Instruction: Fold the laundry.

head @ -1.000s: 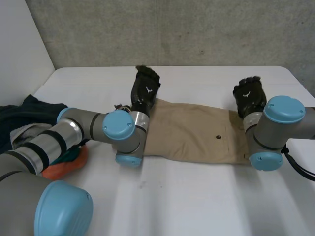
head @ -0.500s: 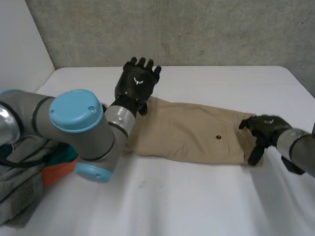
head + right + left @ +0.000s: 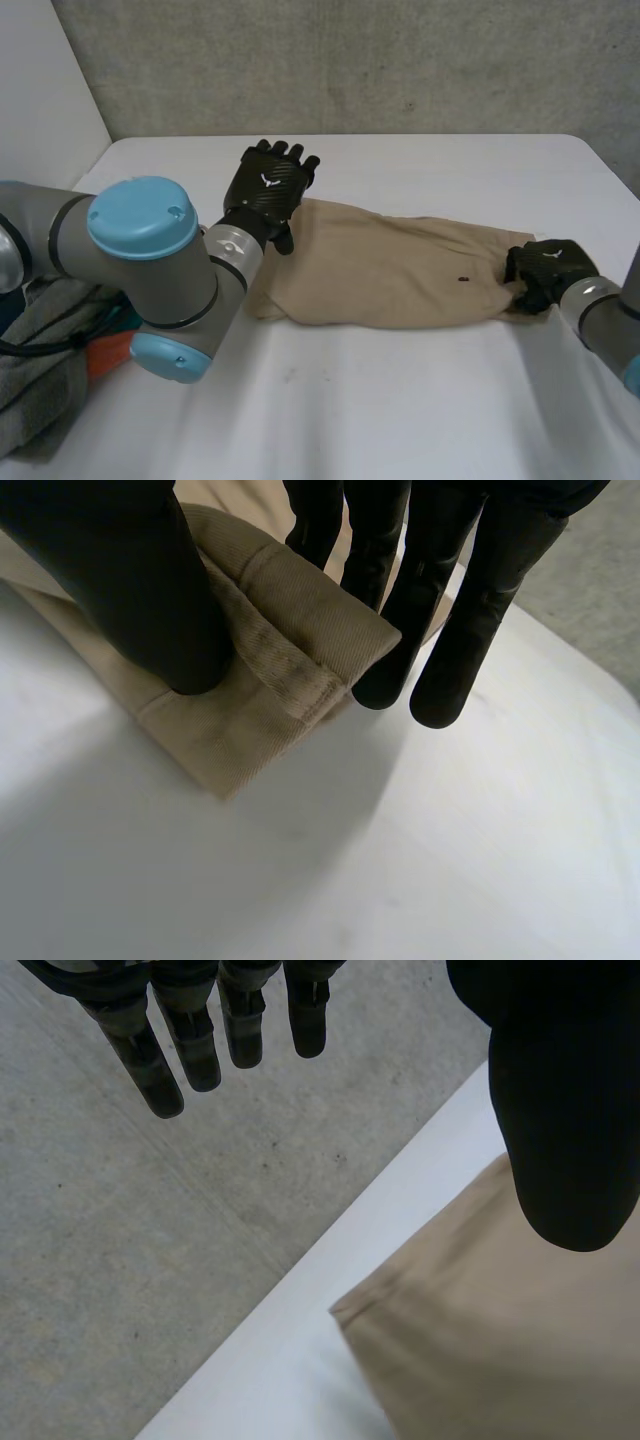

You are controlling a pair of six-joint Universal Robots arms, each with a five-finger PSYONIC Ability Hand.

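A beige garment [image 3: 385, 270] lies lengthwise across the worktop [image 3: 400, 400], folded flat, with a small dark button [image 3: 464, 278] near its right end. This end, a thick stitched band, is raised and bunched, pinched between the thumb and fingers of the right hand [image 3: 545, 268]. The left end lies flat. At the worktop's left edge sits a pile [image 3: 40, 375] of other laundry, grey and orange.

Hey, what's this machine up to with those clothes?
A two-armed robot is folding laundry on a white table. Tan trousers lie stretched across it. The right hand pinches one end of them between thumb and fingers. The left hand is open above the other end, holding nothing. A pile of other clothes waits beside the left arm.
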